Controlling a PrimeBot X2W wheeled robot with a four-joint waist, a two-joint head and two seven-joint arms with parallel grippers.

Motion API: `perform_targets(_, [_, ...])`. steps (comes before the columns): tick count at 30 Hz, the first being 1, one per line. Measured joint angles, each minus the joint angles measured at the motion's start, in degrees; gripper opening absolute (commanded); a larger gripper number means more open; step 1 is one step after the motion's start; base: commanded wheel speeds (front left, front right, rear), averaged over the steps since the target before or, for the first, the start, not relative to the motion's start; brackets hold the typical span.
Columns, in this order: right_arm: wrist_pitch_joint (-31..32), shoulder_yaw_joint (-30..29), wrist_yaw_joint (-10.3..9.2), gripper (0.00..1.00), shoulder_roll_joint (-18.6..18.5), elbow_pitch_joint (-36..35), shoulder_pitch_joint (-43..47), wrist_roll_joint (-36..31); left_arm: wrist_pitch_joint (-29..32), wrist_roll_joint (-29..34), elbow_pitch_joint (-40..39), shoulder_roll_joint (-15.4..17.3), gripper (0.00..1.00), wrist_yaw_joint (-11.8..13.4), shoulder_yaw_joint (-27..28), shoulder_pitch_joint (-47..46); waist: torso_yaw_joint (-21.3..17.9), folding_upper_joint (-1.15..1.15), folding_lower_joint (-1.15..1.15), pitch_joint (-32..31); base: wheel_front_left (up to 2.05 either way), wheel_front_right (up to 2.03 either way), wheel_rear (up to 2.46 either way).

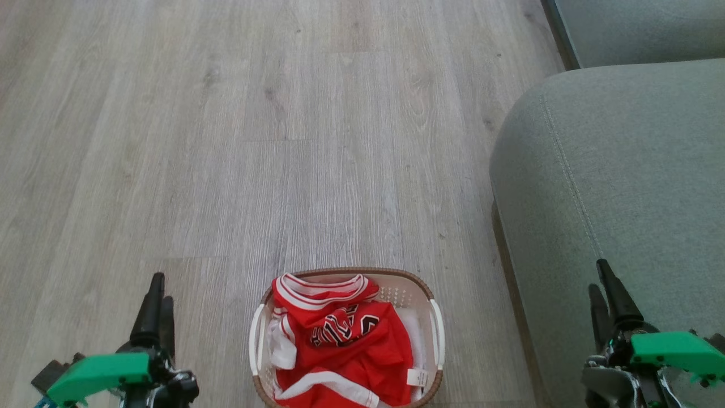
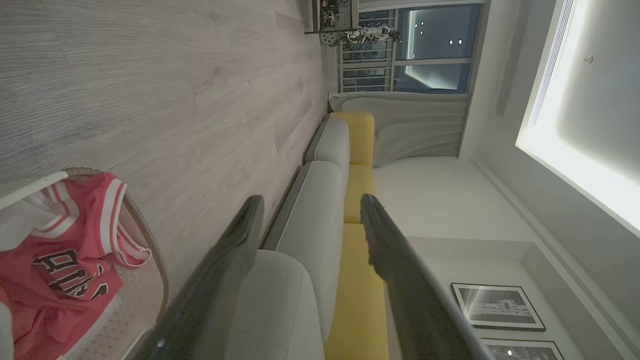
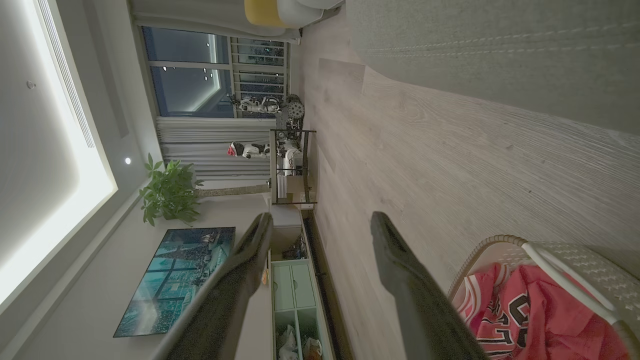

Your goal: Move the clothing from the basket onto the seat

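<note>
The red clothing [image 1: 351,345] with white striped trim and black lettering lies crumpled in the cream basket [image 1: 436,328], which stands on the wooden floor at the bottom middle of the head view. The grey-green seat [image 1: 612,187] fills the right side. My left gripper [image 1: 157,294] hangs open to the left of the basket, above the floor. My right gripper [image 1: 603,286] is open over the seat's front part. The left wrist view shows the clothing [image 2: 60,270] in the basket [image 2: 150,260] at lower left, and the right wrist view shows the clothing [image 3: 530,320] and basket [image 3: 565,260] at lower right.
Pale wood floor [image 1: 255,141] stretches ahead of the basket. A second sofa cushion [image 1: 640,28] lies beyond the seat. The right wrist view shows a low cabinet [image 3: 295,300], a plant [image 3: 167,195] and a shelf with small robots [image 3: 287,165] along the far wall.
</note>
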Motion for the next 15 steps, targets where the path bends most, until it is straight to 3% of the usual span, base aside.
perform_targets(15, [-2.38,1.63,0.00,1.00,-0.11,-2.87,-0.02,-10.98,-2.19,11.12,-2.15,0.02,1.00,-0.01,-1.12,-1.02,0.03,0.00,0.00,0.01,0.00,0.00,0.00])
